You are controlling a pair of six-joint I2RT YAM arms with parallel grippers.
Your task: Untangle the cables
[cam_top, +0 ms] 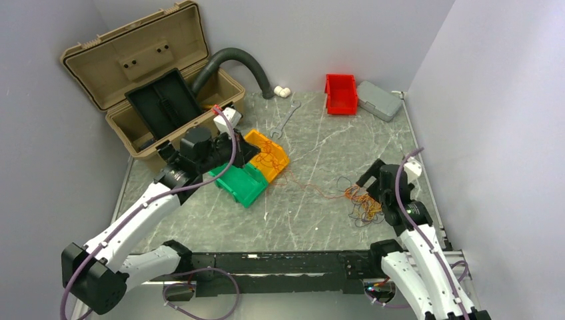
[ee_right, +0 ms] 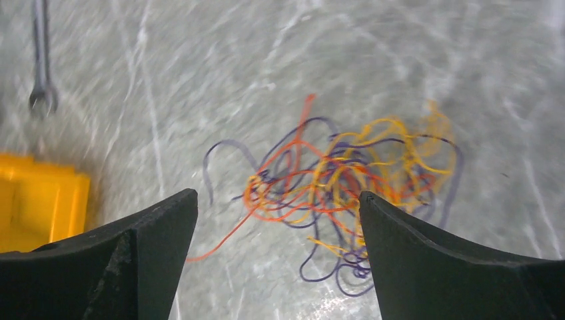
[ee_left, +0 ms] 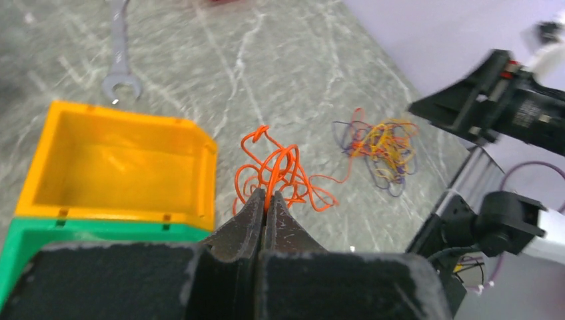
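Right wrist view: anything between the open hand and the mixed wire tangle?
Nothing visible. The right hand stands open over the tangle, which lies on the table. Only an orange strand trails off toward the yellow bin.

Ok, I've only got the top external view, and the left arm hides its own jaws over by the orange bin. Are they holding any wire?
Observer: Yes. The left jaws are shut on a loop of thin orange wire, pinched at their tips.
Operator: Is that wire sitting in the bin?
Observer: No. The orange plastic bin shows empty inside; the loop is held outside it.
Operator: And the right jaws?
Observer: Wide open, one on either side of the tangle of yellow, orange and purple wires, not gripping it.
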